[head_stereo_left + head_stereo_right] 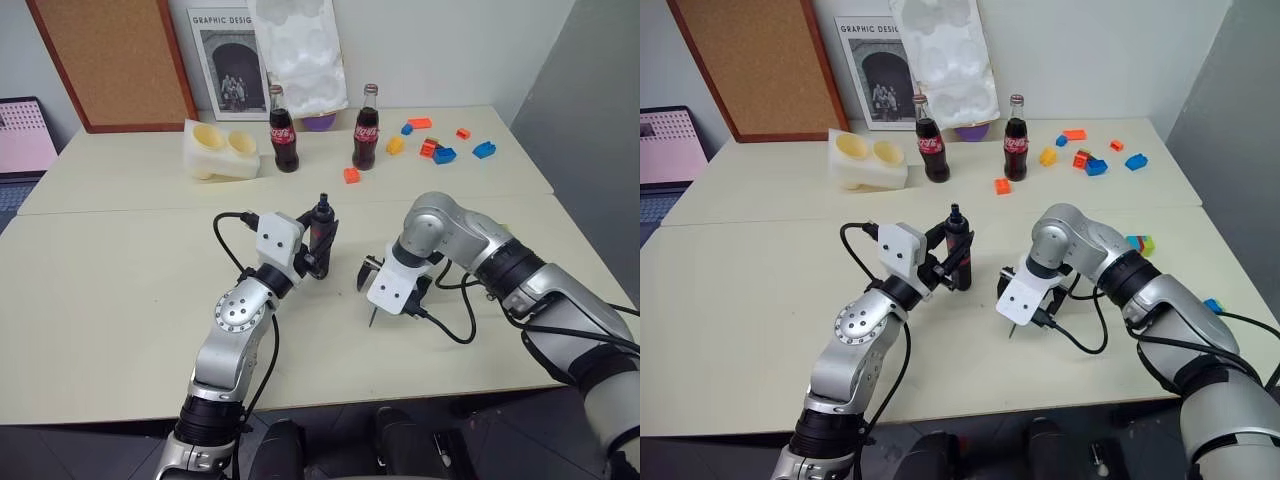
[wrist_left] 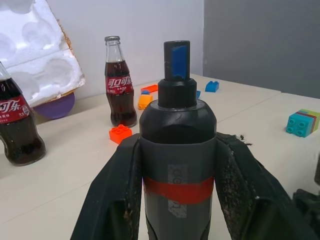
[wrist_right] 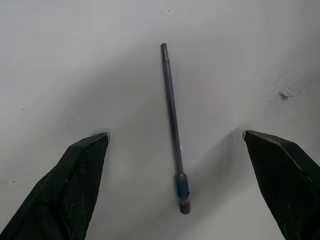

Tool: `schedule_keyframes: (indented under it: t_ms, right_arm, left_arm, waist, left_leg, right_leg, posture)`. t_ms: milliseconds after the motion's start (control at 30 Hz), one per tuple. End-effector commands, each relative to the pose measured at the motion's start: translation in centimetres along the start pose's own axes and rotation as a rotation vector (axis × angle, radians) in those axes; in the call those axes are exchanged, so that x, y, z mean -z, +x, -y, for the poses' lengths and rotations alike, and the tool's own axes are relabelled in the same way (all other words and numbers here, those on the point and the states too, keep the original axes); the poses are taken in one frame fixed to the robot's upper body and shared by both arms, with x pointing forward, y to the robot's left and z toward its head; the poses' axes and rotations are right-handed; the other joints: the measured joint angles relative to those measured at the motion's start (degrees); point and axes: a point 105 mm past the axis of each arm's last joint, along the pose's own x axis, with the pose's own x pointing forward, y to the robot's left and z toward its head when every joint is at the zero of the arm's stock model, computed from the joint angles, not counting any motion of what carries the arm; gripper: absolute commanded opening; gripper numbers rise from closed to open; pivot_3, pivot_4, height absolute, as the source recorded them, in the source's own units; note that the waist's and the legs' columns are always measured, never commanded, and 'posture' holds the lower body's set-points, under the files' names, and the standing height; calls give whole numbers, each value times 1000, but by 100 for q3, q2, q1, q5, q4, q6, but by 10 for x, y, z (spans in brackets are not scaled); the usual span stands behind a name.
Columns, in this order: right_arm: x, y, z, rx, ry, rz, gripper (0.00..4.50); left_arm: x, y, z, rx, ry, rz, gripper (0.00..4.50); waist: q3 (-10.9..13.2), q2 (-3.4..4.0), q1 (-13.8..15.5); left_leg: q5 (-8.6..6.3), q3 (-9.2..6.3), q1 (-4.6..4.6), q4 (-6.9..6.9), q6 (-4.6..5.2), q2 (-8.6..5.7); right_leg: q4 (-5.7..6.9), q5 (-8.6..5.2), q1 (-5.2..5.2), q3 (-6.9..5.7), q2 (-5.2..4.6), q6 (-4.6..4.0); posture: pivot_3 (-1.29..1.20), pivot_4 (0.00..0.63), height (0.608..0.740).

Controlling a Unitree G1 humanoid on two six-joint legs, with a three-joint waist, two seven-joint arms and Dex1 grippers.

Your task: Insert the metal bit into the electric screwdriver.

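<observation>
Dark grey metal bit [image 3: 173, 125] lies on the table [image 1: 120, 290] at frame centre between the spread right gripper [image 3: 175, 165], poised for pickup, next closing squarely, while the left gripper [image 2: 175, 200] pinches the upright electric screwdriver [image 2: 177, 140].

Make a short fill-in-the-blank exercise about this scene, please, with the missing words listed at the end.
1. The left gripper is shut on the electric ____.
2. The metal bit lies flat on the ____.
3. The right gripper hangs over the bit with its jaws ____.
4. The band around the tool's body between the left fingers is ____.

Missing words: screwdriver; table; open; red
</observation>
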Motion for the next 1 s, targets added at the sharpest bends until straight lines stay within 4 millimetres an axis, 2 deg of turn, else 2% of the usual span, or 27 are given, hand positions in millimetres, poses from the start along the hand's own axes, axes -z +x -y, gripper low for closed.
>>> schedule_keyframes:
  t_ms: [33,300,333,367,500,833,1000]
  right_arm:
    - [1,-7,9,-14,-11,-36,3467]
    - [1,0,14,-23,5,-50,1453]
    - [1,0,14,-24,7,-50,1045]
    - [1,1,14,-25,7,-51,1000]
    - [1,2,12,-25,14,-47,87]
    - [-5,-6,-3,19,123,53,0]
    - [-17,-36,-23,183,365,251,0]
  left_arm:
    - [21,-8,-12,-54,29,-90,1659]
    - [23,-7,-12,-51,32,-93,1659]
    - [23,-7,-12,-51,33,-94,1659]
    - [23,-7,-12,-51,33,-94,1659]
    - [25,-7,-11,-46,37,-98,1659]
    - [25,-5,-10,-26,45,-93,1659]
    - [13,-2,-10,-17,9,-43,1659]
  waist:
    - [0,1,-8]
    - [-1,2,-17]
    - [-1,2,-19]
    - [-1,2,-25]
    - [-2,2,-63]
    - [-2,2,-60]
    - [-1,2,-39]
  left_leg:
    - [0,1,2,0,0,0]
    - [0,1,7,-3,0,1]
    - [0,1,9,-3,0,2]
    - [0,1,9,-3,0,2]
    - [0,2,10,-4,0,2]
    - [0,-1,6,-4,0,1]
    - [0,-8,-3,-4,0,-2]
  right_leg:
    - [1,0,0,0,0,-1]
    - [1,0,1,-1,1,-3]
    - [2,0,2,-1,1,-4]
    - [2,1,2,-1,1,-4]
    - [2,1,3,-1,2,-5]
    - [-1,1,4,0,1,-4]
    - [-3,0,2,-2,0,-4]
  posture:
    - [0,150,740]
    - [0,150,740]
    - [0,150,740]
    - [0,150,740]
    - [0,150,740]
    - [0,150,740]
    - [0,150,740]
